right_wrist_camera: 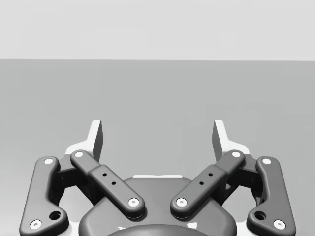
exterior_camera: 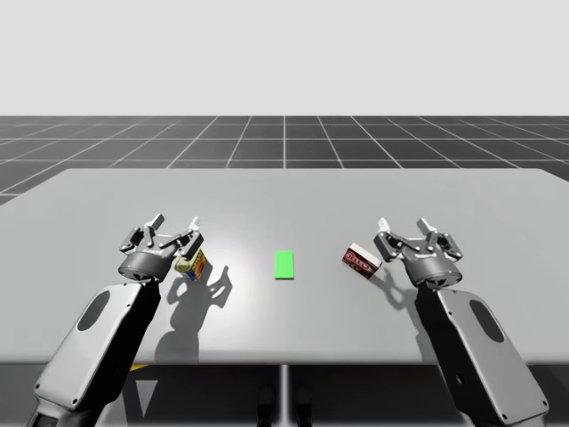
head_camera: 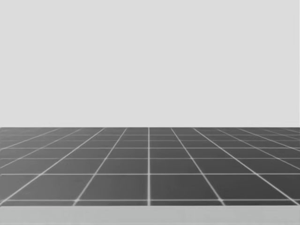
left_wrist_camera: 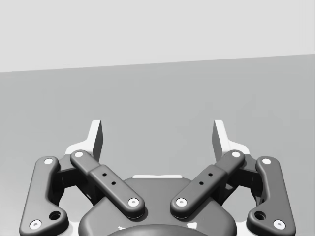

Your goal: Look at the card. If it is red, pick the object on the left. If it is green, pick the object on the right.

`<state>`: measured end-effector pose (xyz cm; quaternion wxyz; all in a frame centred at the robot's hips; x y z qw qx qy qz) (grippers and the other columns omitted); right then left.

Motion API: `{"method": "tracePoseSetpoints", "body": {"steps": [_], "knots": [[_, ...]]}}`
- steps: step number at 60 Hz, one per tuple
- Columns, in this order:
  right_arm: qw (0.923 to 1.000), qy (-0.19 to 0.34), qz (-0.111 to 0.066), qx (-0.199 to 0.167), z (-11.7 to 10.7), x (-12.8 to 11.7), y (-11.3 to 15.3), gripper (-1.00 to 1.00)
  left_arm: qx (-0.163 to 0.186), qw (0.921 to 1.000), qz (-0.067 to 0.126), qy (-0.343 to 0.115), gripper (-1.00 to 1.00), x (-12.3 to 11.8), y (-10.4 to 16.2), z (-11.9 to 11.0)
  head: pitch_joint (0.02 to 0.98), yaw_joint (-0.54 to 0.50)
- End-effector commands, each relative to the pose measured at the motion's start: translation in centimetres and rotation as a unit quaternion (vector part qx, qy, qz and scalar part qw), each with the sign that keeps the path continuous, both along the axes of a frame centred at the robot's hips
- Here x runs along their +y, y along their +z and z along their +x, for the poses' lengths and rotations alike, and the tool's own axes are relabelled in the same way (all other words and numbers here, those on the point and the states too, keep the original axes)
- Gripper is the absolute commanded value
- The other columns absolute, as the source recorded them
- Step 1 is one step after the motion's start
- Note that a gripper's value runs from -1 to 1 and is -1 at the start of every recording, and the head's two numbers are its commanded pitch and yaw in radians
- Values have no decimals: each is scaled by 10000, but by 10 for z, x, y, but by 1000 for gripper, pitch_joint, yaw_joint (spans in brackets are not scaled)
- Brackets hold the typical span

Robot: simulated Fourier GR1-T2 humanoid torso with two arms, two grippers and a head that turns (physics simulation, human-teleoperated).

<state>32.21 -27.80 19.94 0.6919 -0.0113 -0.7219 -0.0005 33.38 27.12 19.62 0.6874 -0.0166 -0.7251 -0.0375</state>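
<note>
Judging the red box (exterior_camera: 361, 260) light, stiff and smooth-sided, likely slipping if pinched at a corner; favouring a hold across its flat long faces. Seeing it lying on the table (exterior_camera: 462, 196) at about eight o'clock from the right gripper (exterior_camera: 404, 229), just beside it, outside the fingers. Reading that gripper as spread wide, clasping nothing. Noting the green card (exterior_camera: 284, 265) farther off at nine o'clock of the box.
</note>
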Motion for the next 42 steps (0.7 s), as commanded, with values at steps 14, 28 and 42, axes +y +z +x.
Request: {"method": "tracePoseSetpoints", "body": {"steps": [14,28,42], "knots": [[9999,-96,-20,24,0,3,-1,-1000,-73,10000,-10,5,-1000,2,1,0,151,-5],[9999,-116,-95,8,1,4,-1,-1000,-159,9999,-16,19,-1000,6,4,-1,381,-5],[9997,-164,-182,-5,1,3,0,-1000,-178,9998,-9,1,-1000,7,5,0,596,6]]}}
